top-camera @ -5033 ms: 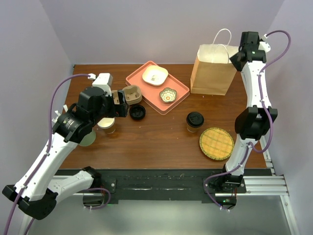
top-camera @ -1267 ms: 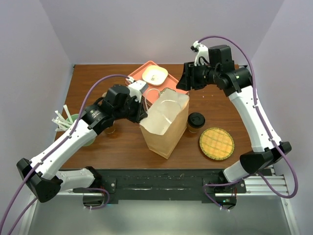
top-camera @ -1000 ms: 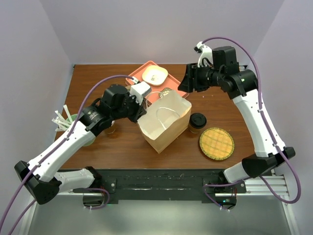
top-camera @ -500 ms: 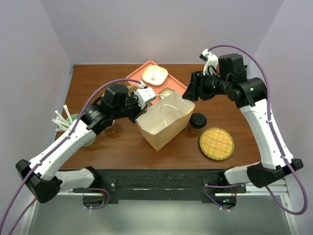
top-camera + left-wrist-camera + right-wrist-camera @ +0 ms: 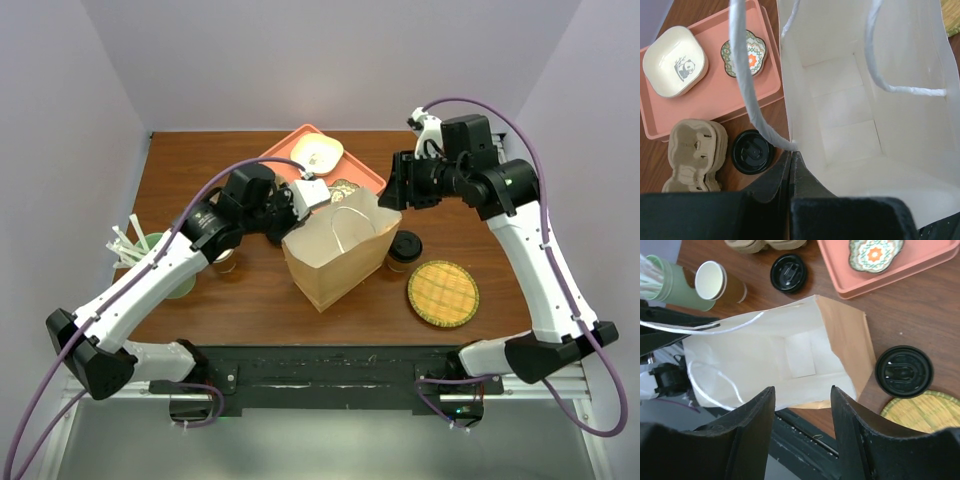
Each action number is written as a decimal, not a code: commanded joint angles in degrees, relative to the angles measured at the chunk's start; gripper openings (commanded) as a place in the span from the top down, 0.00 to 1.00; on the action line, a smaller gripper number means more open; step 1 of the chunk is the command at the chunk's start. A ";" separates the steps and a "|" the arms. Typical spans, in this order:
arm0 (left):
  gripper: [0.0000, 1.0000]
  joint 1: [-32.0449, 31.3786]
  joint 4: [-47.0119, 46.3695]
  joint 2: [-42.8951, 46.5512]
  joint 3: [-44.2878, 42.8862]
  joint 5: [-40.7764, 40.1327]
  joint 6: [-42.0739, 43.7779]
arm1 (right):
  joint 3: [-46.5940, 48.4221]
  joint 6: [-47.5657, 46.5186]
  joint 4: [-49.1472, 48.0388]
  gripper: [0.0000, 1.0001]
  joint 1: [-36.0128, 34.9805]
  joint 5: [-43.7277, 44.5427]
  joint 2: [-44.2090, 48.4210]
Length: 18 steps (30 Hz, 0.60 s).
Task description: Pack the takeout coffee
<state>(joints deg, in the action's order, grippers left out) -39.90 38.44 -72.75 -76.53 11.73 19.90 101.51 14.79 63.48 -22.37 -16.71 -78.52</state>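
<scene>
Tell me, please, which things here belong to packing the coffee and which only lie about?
For the job: takeout coffee, paper bag.
Lying about: pink tray, loose black lid, lidless cup, woven mat, cup carrier.

Resting at the far edge of the table: pink tray, carrying white bowl and flowered dish. Lying beside it: cup carrier, loose black lid. Standing near the left edge: green cup, lidless cup. Lying near the right edge: woven mat.

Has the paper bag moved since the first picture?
Yes. The bag went from the far back right, behind the lidded cup, forward and leftward; it now stands beside the cup, on its left.
</scene>
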 commanded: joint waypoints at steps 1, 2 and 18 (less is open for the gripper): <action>1.00 0.00 1.73 -0.37 -4.50 0.67 3.74 | 3.51 -0.19 0.59 0.48 0.22 3.79 -0.32; 1.00 0.00 1.90 -0.55 -5.03 0.41 4.44 | 3.34 -0.89 0.59 0.48 0.22 4.14 -0.32; 0.87 -0.09 0.78 -1.25 -4.42 -7.14 6.12 | -1.67 -0.46 -0.99 0.48 0.14 3.09 1.96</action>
<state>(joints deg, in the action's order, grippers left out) -39.90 41.95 -74.04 -80.66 10.74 25.28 100.20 13.39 63.42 -22.37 -13.02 -78.74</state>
